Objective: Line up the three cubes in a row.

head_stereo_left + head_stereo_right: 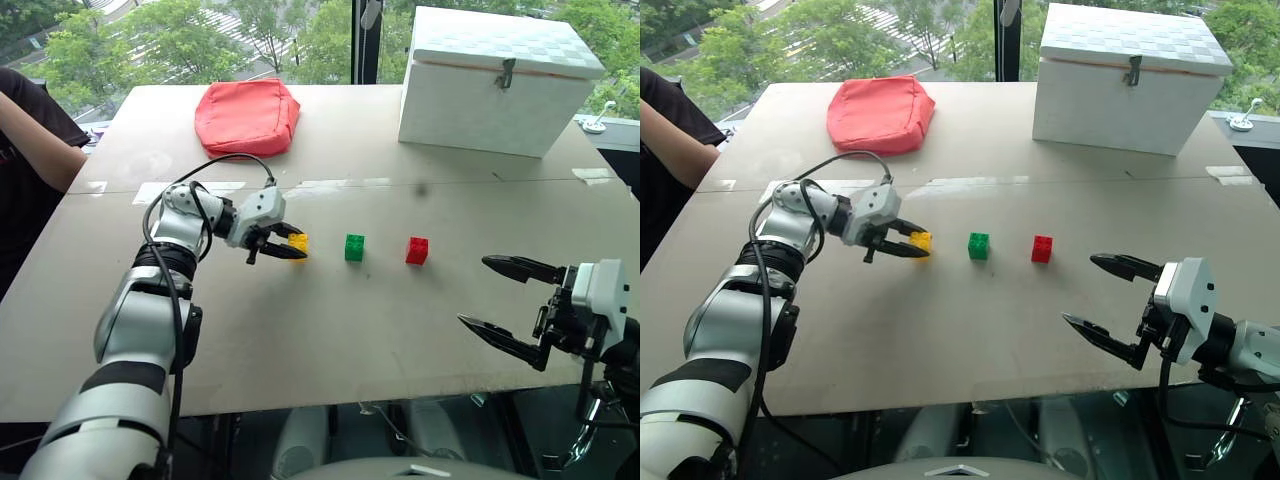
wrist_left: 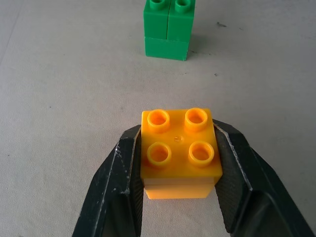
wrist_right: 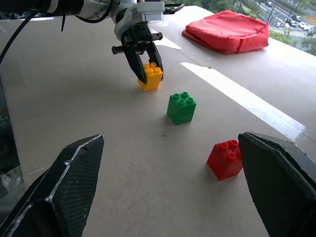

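Two black fingers of the left gripper [image 2: 180,197] clamp the yellow cube [image 2: 179,153] by its sides, studs up, low at the table. The green cube [image 1: 354,247] lies just to its right, directly ahead along the fingers, then the red cube [image 1: 417,250] further right; all three look roughly aligned already. The right gripper [image 1: 512,305] hangs wide open, empty, near the table's front right, well apart. The table [image 1: 320,340] is pale and flat; a red cushion [image 1: 246,116] and white box [image 1: 495,80] sit far back.
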